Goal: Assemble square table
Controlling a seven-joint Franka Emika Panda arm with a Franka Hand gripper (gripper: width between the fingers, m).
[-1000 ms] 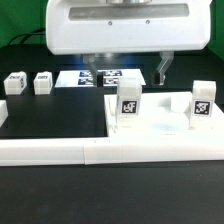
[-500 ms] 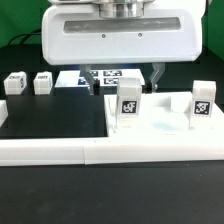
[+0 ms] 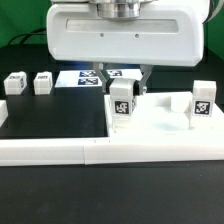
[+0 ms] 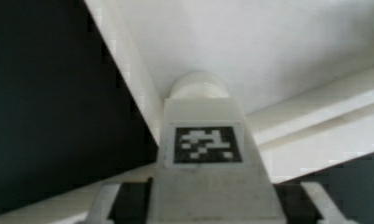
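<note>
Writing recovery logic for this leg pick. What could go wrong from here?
1. The leg post looks slightly tilted in the gripper; it may slip or twist on lifting.
2. A second leg post stands on the same tabletop, toward the exterior view's right; a wide swing could topple it.

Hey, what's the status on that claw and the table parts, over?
Claw clamped on leg post. Post on tabletop slab. Other post stands clear. Nothing in the way.

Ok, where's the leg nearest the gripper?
The leg stands on the tabletop, toward the exterior view's left, clamped in the gripper; the second leg stands toward the exterior view's right.
</note>
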